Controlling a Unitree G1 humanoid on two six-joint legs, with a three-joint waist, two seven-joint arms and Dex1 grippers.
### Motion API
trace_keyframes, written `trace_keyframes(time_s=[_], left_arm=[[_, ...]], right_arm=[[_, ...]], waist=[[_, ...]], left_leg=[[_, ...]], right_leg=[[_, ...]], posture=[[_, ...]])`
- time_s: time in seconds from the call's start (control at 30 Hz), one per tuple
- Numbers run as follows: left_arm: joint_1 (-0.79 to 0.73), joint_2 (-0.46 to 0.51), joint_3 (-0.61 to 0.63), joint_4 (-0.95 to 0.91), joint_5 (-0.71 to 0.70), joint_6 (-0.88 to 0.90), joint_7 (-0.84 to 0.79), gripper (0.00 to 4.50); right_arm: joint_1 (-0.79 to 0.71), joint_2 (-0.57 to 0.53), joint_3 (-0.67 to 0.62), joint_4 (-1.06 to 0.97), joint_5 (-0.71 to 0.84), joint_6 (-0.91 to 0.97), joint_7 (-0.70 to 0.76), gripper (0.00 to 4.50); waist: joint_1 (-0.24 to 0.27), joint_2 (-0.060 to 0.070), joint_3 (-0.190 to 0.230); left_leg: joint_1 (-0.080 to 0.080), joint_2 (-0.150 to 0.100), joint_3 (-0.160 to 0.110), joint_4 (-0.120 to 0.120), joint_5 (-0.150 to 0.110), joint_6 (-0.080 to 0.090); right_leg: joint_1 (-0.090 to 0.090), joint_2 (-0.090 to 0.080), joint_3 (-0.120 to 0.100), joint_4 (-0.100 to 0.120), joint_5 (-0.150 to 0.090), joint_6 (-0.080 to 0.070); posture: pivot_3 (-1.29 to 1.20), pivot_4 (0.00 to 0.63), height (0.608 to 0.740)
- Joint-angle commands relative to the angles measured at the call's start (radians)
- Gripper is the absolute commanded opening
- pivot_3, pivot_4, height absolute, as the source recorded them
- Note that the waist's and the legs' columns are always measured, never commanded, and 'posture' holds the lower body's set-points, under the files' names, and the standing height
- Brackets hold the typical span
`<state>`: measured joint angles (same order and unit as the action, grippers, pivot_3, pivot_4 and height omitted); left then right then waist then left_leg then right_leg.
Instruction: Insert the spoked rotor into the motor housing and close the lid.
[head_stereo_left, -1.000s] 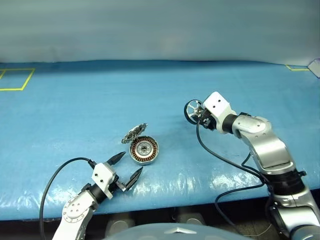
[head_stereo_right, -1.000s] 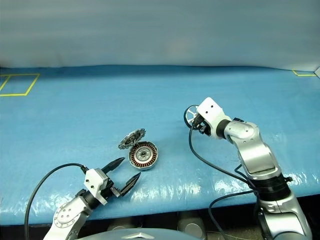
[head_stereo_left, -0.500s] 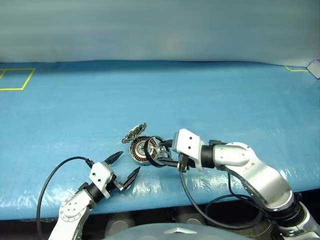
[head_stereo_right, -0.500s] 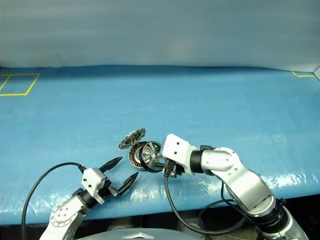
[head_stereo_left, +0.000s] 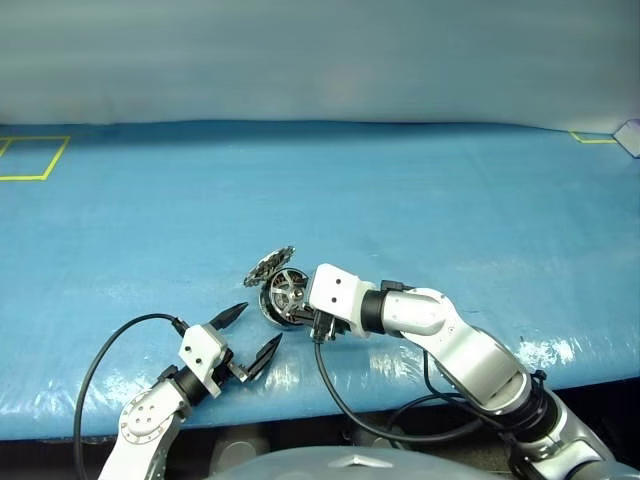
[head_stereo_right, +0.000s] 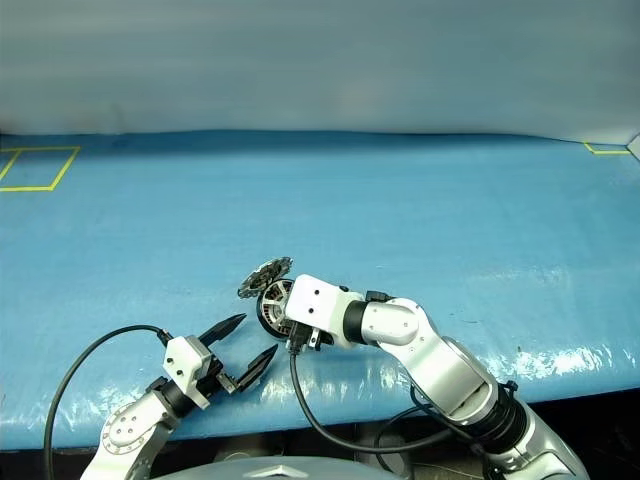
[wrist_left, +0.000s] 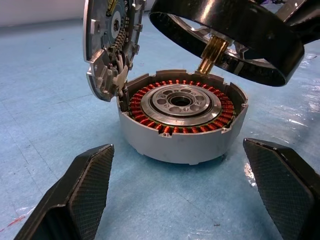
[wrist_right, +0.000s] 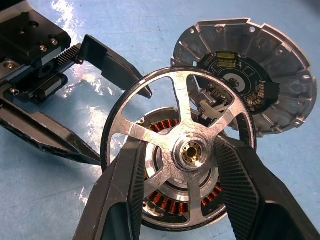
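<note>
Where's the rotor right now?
In the right gripper, the spoked rotor hangs tilted just above the open motor housing, not yet seated, beside the raised lid.

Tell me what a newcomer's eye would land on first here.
First, the black spoked wheel, clamped in the right tool and tilted just above the open motor housing with its ring of copper windings. Next, the housing's lid, swung upright at its rim. The open left tool sits near the blue table's front edge.
</note>
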<state>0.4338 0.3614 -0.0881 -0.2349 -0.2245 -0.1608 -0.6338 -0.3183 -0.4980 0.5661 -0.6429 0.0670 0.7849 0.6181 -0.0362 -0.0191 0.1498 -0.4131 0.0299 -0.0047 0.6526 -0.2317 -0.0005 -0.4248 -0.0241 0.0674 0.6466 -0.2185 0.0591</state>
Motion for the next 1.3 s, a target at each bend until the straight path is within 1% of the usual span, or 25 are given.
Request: trace_keyframes(time_s=[0.03,0.53,1.03,1.3], left_arm=[[0.001,-0.001,0.0,-0.025,-0.01,-0.02,-0.005,4.5],[-0.003,-0.009,-0.005,-0.019,-0.009,-0.022,-0.008,4.5],[-0.002,-0.017,-0.017,-0.023,-0.007,-0.018,-0.002,4.5],[-0.002,-0.023,-0.023,-0.021,-0.003,-0.018,0.001,4.5]], right_arm=[[-0.022,0.013,0.001,-0.004,-0.022,-0.022,-0.012,1.78],[-0.027,0.067,0.019,0.107,-0.067,-0.081,-0.01,1.78],[-0.008,0.029,0.01,0.1,-0.077,-0.062,0.021,1.78],[-0.004,0.02,0.026,0.111,-0.082,-0.059,0.029,1.78]], waist=[[0.0,0.0,0.0],[0.0,0.0,0.0],[0.0,0.0,0.0],[0.001,0.0,0.0]], left_leg=[[0.0,0.0,0.0,0.0,0.0,0.0],[0.0,0.0,0.0,0.0,0.0,0.0],[0.0,0.0,0.0,0.0,0.0,0.0],[0.0,0.0,0.0,0.0,0.0,0.0]], right_leg=[[0.0,0.0,0.0,0.0,0.0,0.0],[0.0,0.0,0.0,0.0,0.0,0.0],[0.0,0.0,0.0,0.0,0.0,0.0],[0.001,0.0,0.0,0.0,0.0,0.0]], posture=[[0.0,0.15,0.74],[0.0,0.15,0.74],[0.0,0.15,0.74],[0.0,0.15,0.74]])
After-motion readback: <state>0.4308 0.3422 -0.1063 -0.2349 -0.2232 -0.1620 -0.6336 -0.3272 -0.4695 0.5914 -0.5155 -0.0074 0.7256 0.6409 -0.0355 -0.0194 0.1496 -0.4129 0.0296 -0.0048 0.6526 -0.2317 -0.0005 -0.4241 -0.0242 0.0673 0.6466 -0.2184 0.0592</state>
